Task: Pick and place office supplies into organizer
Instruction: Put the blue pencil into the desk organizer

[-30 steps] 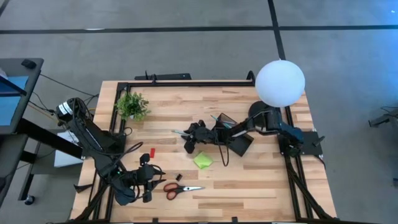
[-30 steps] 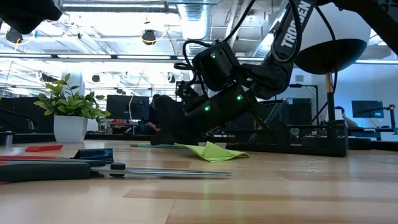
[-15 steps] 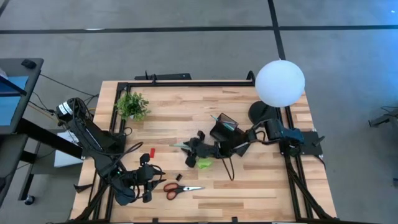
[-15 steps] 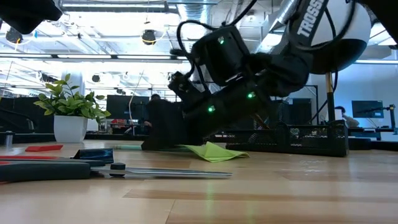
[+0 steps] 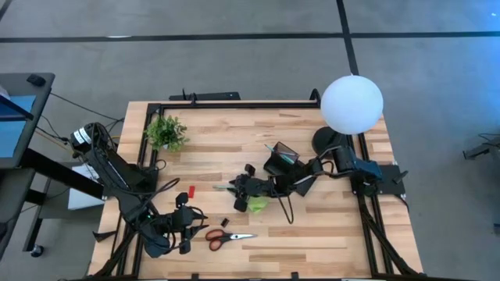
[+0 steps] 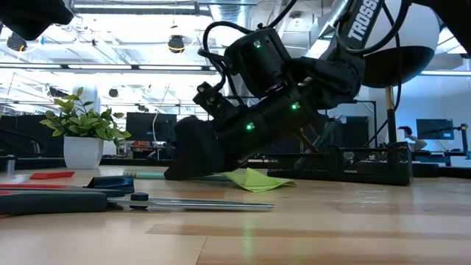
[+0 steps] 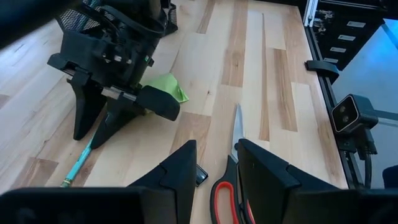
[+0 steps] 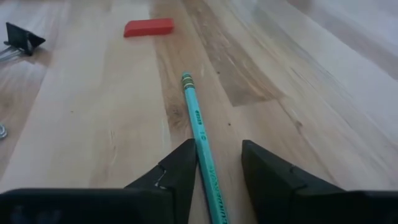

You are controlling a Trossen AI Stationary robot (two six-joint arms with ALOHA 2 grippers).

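teal pencil [image 8: 200, 130] — slim, straight — lies between right claw [image 8: 219, 168] fingers.

Robotics lab, exposed ceiling ducts [image 6: 228, 22], strip lights, monitors [image 6: 434, 129], wooden workbench [image 5: 234, 148] on grey floor

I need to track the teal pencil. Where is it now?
In the high view the teal pencil lies mid-table, between the right gripper's open fingers, left of the green notepad.

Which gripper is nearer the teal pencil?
Right. The right gripper is down at the teal pencil, which lies between its jaws. The left gripper waits near the scissors, well away.
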